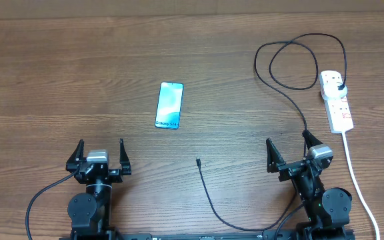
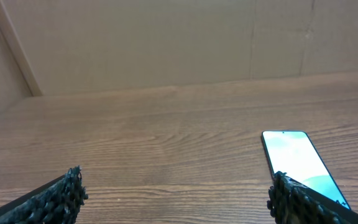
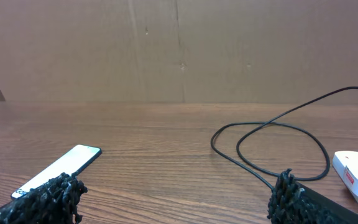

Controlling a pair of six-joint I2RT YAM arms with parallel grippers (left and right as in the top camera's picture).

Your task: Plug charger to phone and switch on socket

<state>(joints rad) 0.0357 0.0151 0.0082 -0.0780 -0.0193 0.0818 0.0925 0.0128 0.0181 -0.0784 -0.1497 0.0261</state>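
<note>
Right now, the left gripper (image 1: 101,148) is sitting at the near left with its jaws spread wide, gripping nothing. The right gripper (image 1: 287,148) is waiting at the near right, equally released and empty. Beyond the left one, slightly to its right, the phone (image 1: 169,105) is lying flat, screen up, with no cable in it. Between the 2 arms the charger (image 1: 209,197) is trailing across the table (image 1: 45,67), its connector tip (image 1: 198,161) lying loose, near the phone but apart from it. Far right, the cable is looping to its plug (image 1: 339,85), which seems to be sitting in the socket (image 1: 337,100). By my judgement 2 steps are remaining: seating the tip in the phone and pressing the switch, whose position I cannot tell.
</note>
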